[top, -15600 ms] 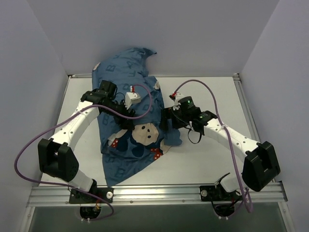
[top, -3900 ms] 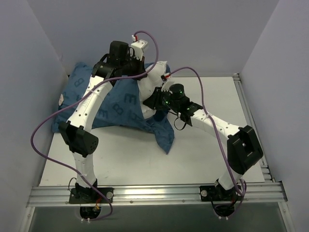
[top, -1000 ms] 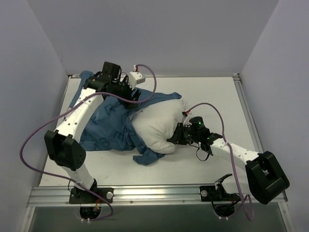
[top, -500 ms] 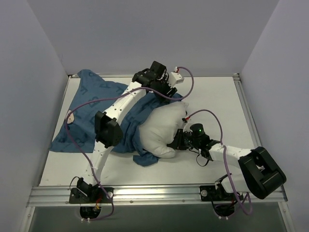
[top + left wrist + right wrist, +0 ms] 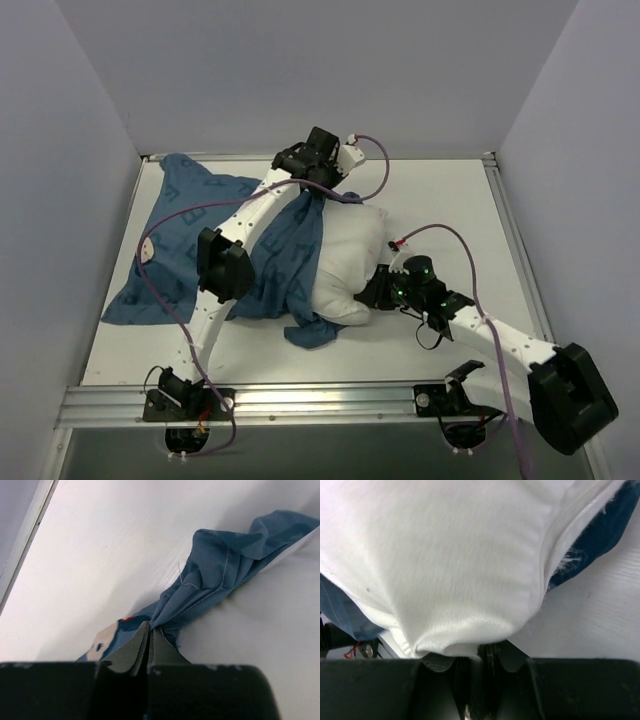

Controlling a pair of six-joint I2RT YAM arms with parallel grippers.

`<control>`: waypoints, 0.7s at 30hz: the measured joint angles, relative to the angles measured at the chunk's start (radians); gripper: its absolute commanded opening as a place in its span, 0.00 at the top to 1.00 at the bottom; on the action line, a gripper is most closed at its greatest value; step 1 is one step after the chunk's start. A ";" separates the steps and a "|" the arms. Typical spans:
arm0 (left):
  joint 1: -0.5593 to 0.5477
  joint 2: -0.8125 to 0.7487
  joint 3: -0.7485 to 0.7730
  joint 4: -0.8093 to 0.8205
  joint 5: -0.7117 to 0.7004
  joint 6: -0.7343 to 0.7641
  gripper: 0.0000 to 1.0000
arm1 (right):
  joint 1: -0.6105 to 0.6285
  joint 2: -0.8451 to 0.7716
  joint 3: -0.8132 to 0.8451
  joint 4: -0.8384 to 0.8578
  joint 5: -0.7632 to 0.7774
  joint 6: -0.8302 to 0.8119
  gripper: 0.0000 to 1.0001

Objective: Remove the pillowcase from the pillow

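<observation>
Pillowcase [image 5: 190,250] and pillow [image 5: 350,255] are each being held by one arm on the white table [image 5: 450,200]. Nearest, the right gripper [image 5: 378,290] is pinching the pillow's near right edge. In the right wrist view its fingers [image 5: 496,656] are pressing almost together on a puckered fold of white fabric. Farther back, the left gripper [image 5: 322,190] is clamping a gathered ridge of the blue cloth at the pillow's far left corner. In the left wrist view its two fingers are showing only a hairline gap, with stitched hem bunching out beyond them and a pale printed patch with a speck of red just beside them.

Most of the dark blue cloth, printed with darker letters, is lying flat over the left half of the table. Its right part is draping along the pillow's left side, and a crumpled corner is poking out at the pillow's near left. The pillow is sitting plump and bare near the table's middle, white on its top and right.

The right arm is stretching low from the near right corner, its forearm running left toward the pillow. The left arm is reaching from the near left base over the cloth, its elbow hanging above the blue fabric and its wrist tipping down at the far side.
</observation>
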 measured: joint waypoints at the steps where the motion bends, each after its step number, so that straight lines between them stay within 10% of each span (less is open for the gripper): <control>1: 0.011 0.003 -0.003 0.001 -0.013 0.007 0.98 | 0.000 -0.050 0.016 -0.053 0.021 -0.001 1.00; 11: 0.224 -0.124 -0.365 0.108 -0.026 0.064 0.98 | -0.140 -0.244 0.166 -0.333 0.072 -0.001 1.00; 13: 0.248 -0.149 -0.373 0.092 0.014 0.069 0.76 | -0.175 -0.236 0.166 -0.353 0.063 -0.005 1.00; 15: 0.260 -0.171 -0.367 0.077 0.056 0.087 0.10 | -0.188 -0.211 0.167 -0.356 0.053 -0.007 1.00; 21: 0.303 -0.200 -0.231 -0.005 0.201 0.047 0.06 | -0.194 -0.103 0.175 -0.375 0.039 0.000 1.00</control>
